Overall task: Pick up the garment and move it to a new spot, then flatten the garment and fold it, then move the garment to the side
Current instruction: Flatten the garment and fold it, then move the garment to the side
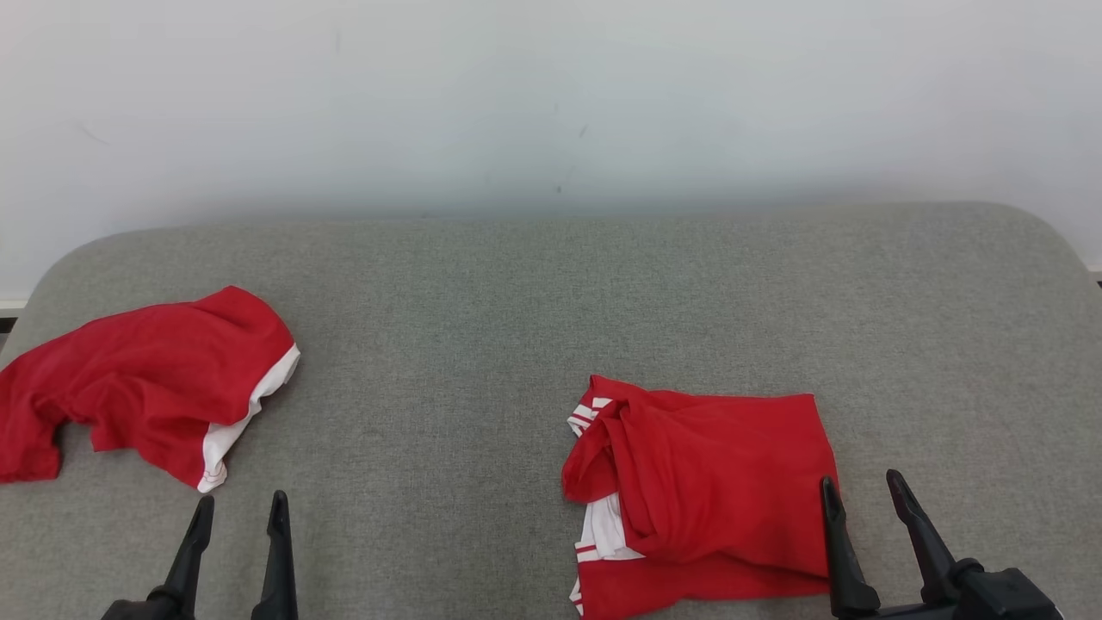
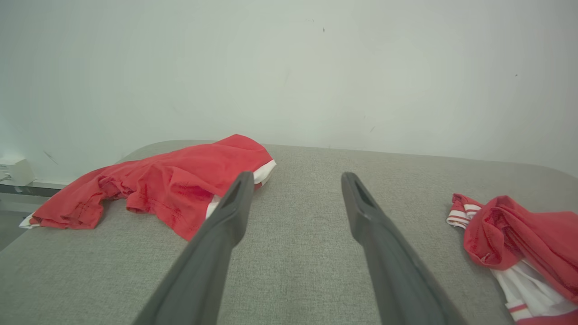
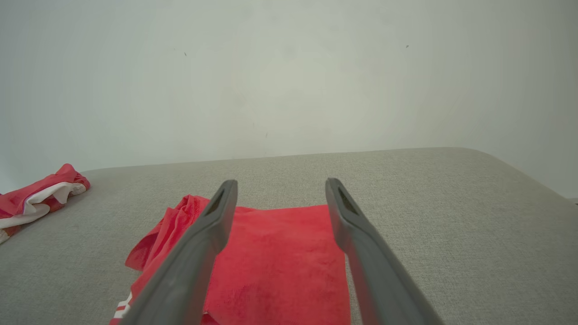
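**A:** How do the left gripper's (image 1: 241, 499) fingers (image 2: 216, 234) stand?

**B:** Spread wide, with nothing between them. In the left wrist view only bare grey cloth shows in the gap, and they hold and touch nothing.

**A:** And the right gripper (image 1: 861, 480)?

**B:** It is just as wide and grips nothing. In the head view its left finger crosses the right edge of the folded red garment (image 1: 715, 491). In the right wrist view both fingers reach out above that garment's flat red panel. The tips do not rest on the cloth but hang well over it.

**A:** Where does that garment lie?

**B:** On the grey padded surface (image 1: 516, 301), at the near right, just in front of the right gripper. It is a rough rectangle, bunched along its left edge where the white and red-striped trim shows.

**A:** Anything else on the surface?

**B:** A crumpled red garment (image 1: 146, 379) with a white band lies at the far left, ahead of the left gripper and apart from its tips. It is well apart from the folded one. A pale wall (image 1: 551, 86) rises behind the surface.
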### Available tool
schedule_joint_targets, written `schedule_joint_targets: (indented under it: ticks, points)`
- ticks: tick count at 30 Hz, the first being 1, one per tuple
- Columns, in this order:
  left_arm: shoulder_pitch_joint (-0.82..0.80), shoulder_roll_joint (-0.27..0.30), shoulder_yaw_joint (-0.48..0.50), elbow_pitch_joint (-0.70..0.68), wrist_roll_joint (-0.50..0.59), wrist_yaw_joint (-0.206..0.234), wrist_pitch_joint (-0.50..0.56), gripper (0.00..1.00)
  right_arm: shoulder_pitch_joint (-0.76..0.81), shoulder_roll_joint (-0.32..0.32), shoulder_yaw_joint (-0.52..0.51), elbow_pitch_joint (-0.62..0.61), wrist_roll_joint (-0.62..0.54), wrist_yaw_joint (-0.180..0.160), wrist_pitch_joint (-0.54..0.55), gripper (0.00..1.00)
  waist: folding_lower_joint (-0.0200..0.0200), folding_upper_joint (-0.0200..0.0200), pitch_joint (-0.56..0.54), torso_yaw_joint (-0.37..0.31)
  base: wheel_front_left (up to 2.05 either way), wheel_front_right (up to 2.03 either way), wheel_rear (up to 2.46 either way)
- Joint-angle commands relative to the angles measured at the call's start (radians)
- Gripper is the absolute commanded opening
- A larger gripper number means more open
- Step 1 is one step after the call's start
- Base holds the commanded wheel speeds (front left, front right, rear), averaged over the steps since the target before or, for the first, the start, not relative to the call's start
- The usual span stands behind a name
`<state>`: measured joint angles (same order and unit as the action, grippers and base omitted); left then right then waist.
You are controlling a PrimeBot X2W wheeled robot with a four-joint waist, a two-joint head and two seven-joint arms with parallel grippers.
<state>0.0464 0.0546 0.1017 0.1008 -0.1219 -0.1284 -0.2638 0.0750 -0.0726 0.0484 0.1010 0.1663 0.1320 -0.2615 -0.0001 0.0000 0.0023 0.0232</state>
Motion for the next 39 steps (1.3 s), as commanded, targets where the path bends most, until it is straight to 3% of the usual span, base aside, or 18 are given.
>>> schedule_joint_targets:
  ticks: [1, 27, 39]
  points:
    - [0.012, 0.005, 0.001, 0.003, 0.006, 0.001, -0.001, 1.00, 0.009, 0.002, 0.000, 0.002, -0.007, -0.003, -0.005, 1.00, 0.0001, 0.0000, -0.001, 0.002, 0.00, 0.00, 0.00]
    - [0.000, 0.000, 0.015, 0.017, 0.005, 0.002, -0.001, 1.00, -0.036, -0.006, 0.009, 0.041, -0.011, -0.003, -0.005, 1.00, 0.0001, 0.0000, 0.009, 0.003, 0.00, 0.00, 0.00]
    - [-0.046, -0.002, 0.003, 0.011, -0.004, 0.001, -0.001, 1.00, -0.255, -0.049, -0.031, 0.210, -0.022, -0.003, 0.157, 1.00, 0.0001, 0.0000, 0.075, 0.016, 0.00, 0.00, 0.00]
